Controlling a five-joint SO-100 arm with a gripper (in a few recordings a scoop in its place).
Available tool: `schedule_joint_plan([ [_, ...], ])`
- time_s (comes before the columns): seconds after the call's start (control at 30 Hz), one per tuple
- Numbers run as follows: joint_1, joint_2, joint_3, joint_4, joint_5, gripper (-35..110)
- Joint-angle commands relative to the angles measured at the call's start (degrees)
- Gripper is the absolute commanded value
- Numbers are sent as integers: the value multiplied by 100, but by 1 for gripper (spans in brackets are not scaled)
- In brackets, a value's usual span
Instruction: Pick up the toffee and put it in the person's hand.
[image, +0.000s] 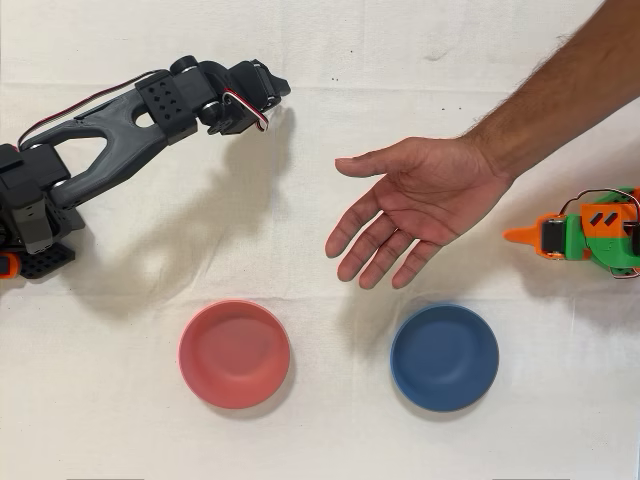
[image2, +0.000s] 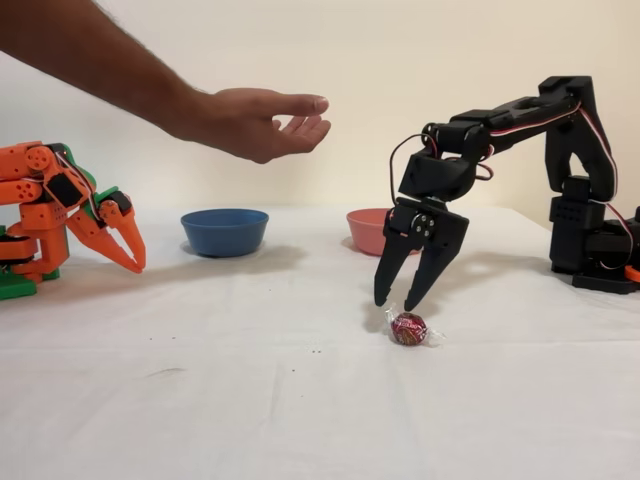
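The toffee, a small red foil sweet with clear twisted ends, lies on the white cloth in the fixed view. My black gripper hangs open just above it, fingertips pointing down, nothing between them. From above, the gripper head sits at the upper left and hides the toffee beneath it. The person's hand is held open, palm up, above the table's middle; in the fixed view the hand hovers high, to the left of my gripper.
A pink bowl and a blue bowl stand near the lower edge of the overhead view. The idle orange arm rests at the right edge there.
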Motion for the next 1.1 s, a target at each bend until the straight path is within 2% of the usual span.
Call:
schedule_joint_plan([
  [0.0, -176, 132, -475, 44, 70, 19],
  [0.37, -404, -53, -466, 149, -35, 19],
  [1.07, -439, -396, -589, -167, 659, 19],
])
